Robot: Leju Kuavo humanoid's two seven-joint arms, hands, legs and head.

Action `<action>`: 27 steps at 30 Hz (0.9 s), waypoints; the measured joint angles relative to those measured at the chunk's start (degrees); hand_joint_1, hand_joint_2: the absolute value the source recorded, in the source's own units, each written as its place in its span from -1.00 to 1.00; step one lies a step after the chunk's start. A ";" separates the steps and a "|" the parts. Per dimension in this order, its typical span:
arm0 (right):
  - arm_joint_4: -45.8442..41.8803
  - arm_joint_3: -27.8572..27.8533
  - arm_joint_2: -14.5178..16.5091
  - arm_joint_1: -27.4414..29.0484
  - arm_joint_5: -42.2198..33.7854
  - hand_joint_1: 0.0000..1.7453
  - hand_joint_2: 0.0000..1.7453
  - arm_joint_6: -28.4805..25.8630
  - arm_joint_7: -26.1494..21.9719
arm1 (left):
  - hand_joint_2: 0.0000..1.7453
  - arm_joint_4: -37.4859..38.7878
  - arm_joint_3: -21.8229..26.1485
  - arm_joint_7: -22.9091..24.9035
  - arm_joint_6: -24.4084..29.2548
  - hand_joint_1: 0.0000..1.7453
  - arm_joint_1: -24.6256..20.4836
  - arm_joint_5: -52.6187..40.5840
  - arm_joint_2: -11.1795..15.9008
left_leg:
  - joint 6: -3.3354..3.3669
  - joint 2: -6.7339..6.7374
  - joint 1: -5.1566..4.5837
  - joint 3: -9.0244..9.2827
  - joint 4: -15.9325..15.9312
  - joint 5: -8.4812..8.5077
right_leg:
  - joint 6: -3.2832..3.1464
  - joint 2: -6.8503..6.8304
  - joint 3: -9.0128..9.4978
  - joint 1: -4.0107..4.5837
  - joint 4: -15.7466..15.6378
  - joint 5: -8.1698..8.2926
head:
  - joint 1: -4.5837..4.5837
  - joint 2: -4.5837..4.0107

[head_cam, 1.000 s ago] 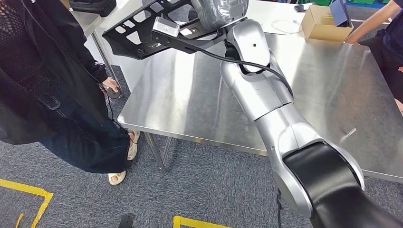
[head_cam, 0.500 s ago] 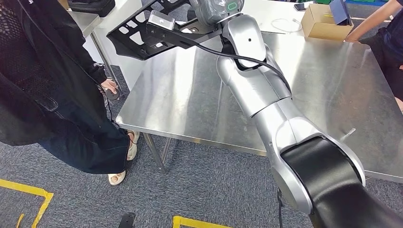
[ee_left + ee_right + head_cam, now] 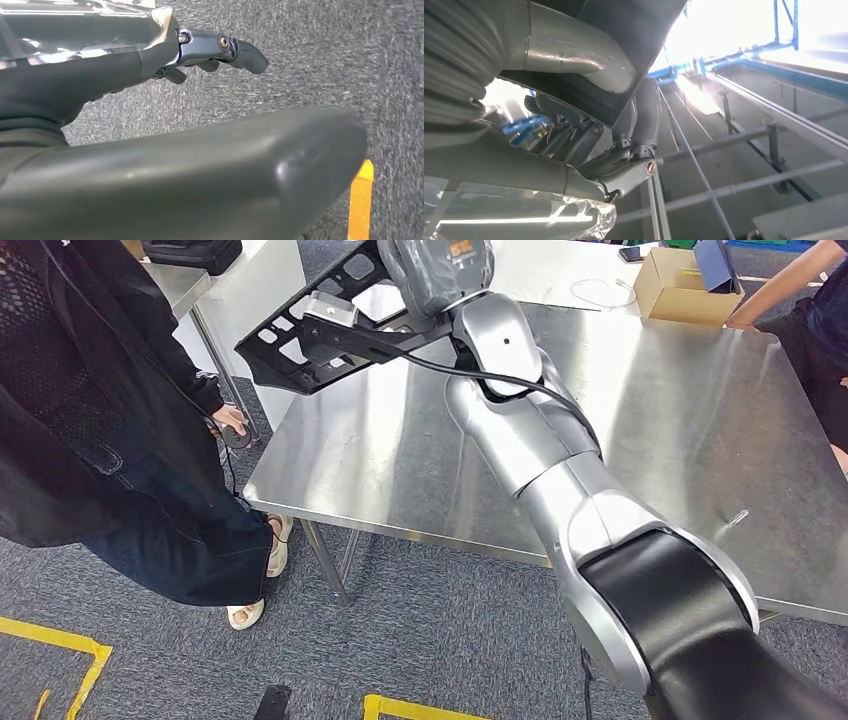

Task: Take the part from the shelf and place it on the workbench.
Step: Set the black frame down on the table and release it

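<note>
The part (image 3: 300, 340) is a black, flat metal frame with cut-out windows. It hangs tilted in the air over the far left corner of the steel workbench (image 3: 700, 440). My right arm reaches up across the bench, and my right hand (image 3: 624, 135) grips the part's dark plate (image 3: 644, 25), thumb on one face and fingers on the other. My left hand (image 3: 220, 50) hangs over grey carpet with its fingers apart and nothing in it.
A person in black (image 3: 90, 420) stands close by the bench's left edge. Another person's arm (image 3: 790, 285) rests at the far right beside a cardboard box (image 3: 680, 290). A white table (image 3: 240, 280) stands behind. Yellow tape (image 3: 60, 645) marks the carpet.
My right arm has swung a little to the left, and the black part has come lower and nearer over the bench's left corner. The people have stayed put.
</note>
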 joint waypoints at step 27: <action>9.89 -4.06 1.52 3.40 -2.90 1.00 1.00 -4.11 2.47 | -1.00 0.01 -0.04 -0.42 -1.21 -1.00 -0.06 0.36 -0.93 | -0.09 0.00 0.01 -0.06 0.00 -0.07 | 0.00 0.02 -0.08 0.04 0.00 -0.02 | -0.01 0.00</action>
